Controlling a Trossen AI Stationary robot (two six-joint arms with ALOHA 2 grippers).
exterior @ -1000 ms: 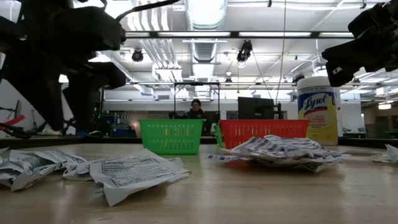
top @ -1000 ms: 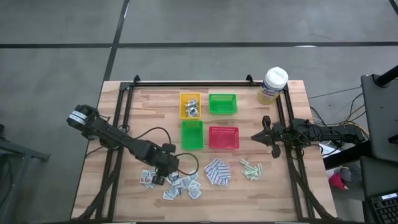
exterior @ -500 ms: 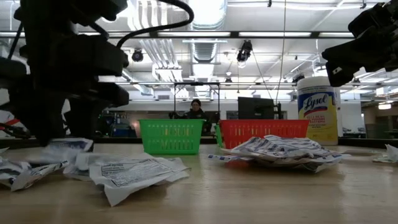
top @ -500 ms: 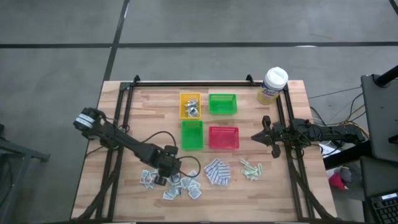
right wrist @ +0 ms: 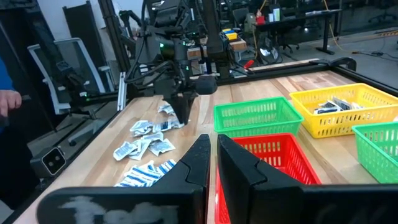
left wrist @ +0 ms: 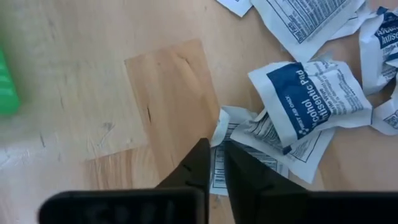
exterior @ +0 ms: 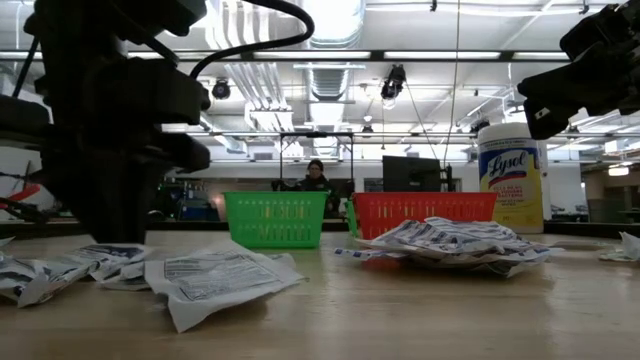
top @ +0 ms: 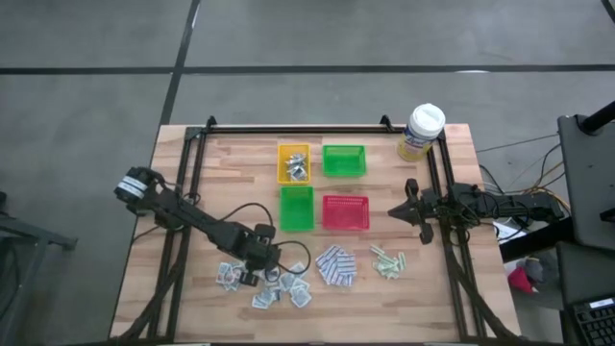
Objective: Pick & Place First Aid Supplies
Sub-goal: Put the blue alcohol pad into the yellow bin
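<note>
My left gripper (left wrist: 214, 163) had pinched only the corner of a white sachet (left wrist: 245, 163) between nearly closed jaws, so it risked slipping free on lifting.

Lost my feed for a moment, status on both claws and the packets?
Left claw down, pinching edge of a white sachet. Right claw shut, empty, idle at table's right. Nothing blocking.
</note>
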